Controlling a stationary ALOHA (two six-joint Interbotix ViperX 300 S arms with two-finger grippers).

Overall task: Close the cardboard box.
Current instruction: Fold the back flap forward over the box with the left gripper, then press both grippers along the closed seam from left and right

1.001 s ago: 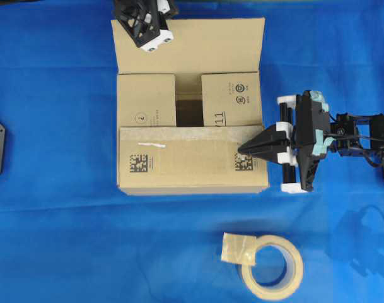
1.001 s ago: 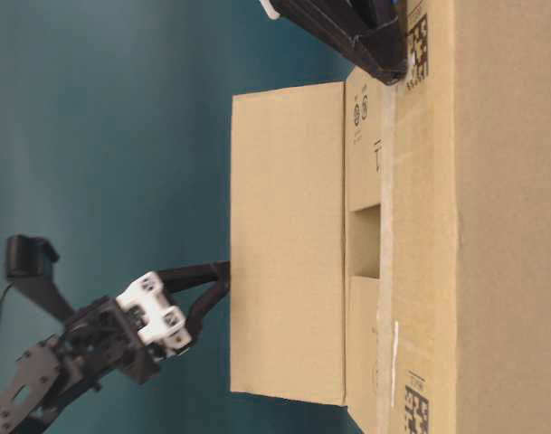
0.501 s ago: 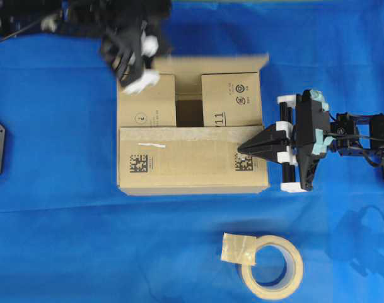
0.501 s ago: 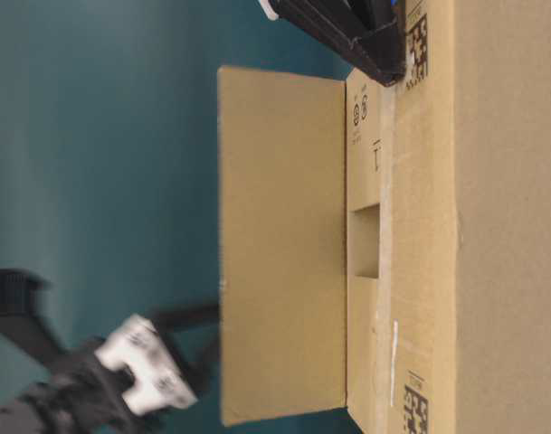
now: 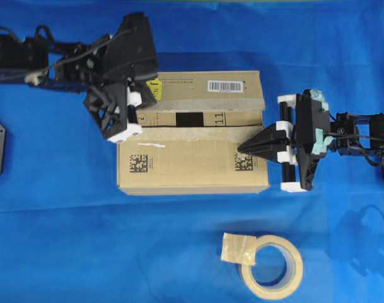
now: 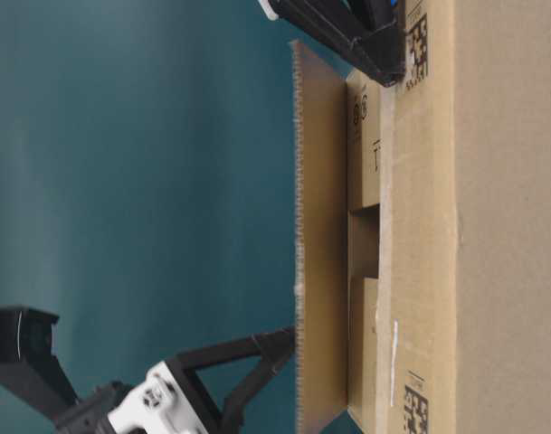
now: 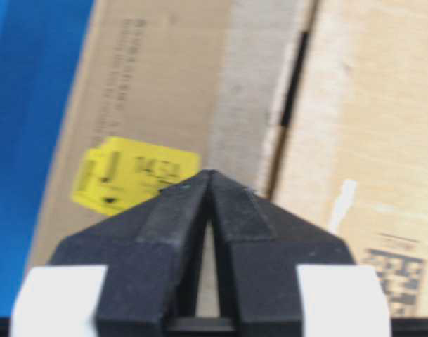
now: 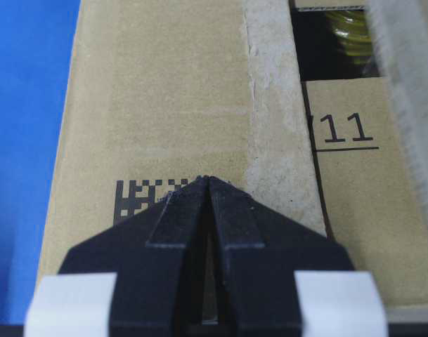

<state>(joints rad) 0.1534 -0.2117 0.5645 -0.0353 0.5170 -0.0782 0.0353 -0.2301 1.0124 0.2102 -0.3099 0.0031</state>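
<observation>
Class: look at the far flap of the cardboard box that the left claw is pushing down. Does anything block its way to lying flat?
Nothing visible does: under the far flap lie only the folded inner flaps, and the left claw is already on it.

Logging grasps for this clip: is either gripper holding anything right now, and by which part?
Nothing is held. Both the left gripper and the right gripper are shut with nothing between the fingers; their tips sit against the flaps of the cardboard box.

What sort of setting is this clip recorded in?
Most likely a lab tabletop set up for robot packing practice: a blue cloth covers the table, a left gripper and a right gripper work a cardboard box, and a tape roll lies nearby.
</observation>
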